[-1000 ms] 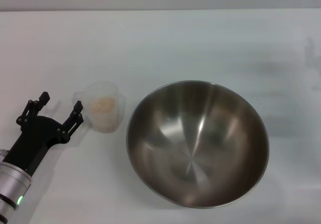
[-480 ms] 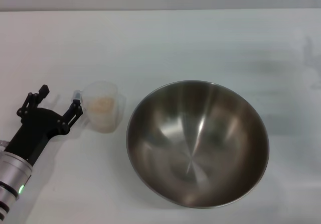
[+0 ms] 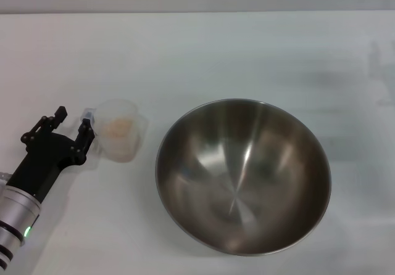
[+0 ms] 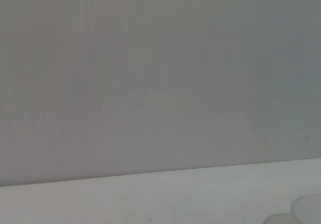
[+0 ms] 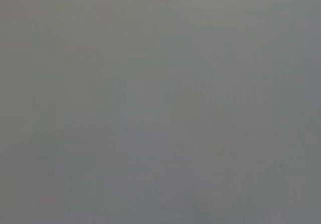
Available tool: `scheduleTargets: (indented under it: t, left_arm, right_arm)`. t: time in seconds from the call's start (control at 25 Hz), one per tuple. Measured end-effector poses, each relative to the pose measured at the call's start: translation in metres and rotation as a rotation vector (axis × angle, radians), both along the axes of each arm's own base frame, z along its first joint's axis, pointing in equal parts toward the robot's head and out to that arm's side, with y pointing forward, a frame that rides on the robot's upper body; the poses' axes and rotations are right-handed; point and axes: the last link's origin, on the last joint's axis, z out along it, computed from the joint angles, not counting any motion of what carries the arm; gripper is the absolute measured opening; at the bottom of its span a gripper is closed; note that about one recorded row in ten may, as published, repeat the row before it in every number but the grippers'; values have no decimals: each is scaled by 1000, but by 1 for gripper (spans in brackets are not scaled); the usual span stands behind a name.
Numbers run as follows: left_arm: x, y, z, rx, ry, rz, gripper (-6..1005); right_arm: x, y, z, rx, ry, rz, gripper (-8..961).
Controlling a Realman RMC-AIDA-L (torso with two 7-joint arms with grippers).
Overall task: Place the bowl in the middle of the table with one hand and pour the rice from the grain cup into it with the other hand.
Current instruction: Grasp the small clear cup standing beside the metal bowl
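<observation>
Resting on table [image 3: 203, 53]: one bowl [image 3: 242, 175], one grain cup [image 3: 117, 130], both upright. Bowl sits near table centre, toward 4 o'clock; inside bare, no grains. Cup just beside bowl at bowl's 9 o'clock, apart from it, holding one small heap of rice [image 3: 118, 126]. One gripper in head view: left gripper [image 3: 72, 122] at cup's 9 o'clock, two fingers spread, closing, nearer fingertip [image 3: 87, 126] at cup's handle side; contact unclear. Right arm out of sight.
</observation>
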Motion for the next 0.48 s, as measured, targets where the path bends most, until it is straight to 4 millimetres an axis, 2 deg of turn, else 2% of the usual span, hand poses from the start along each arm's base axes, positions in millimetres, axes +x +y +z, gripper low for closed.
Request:
scheduleTargets:
  t: [0.2, 0.32, 0.48]
  left_arm:
    - [-1, 1, -3, -14, 6, 15, 610]
    - [-1, 1, -3, -15, 5, 15, 367]
    - [1, 2, -3, -15, 0, 10, 207]
  right_arm:
    - [-2, 3, 0, -4, -2, 3, 416]
    - [-1, 3, -1, -8, -2, -1, 416]
    - [-1, 3, -1, -9, -2, -3, 416]
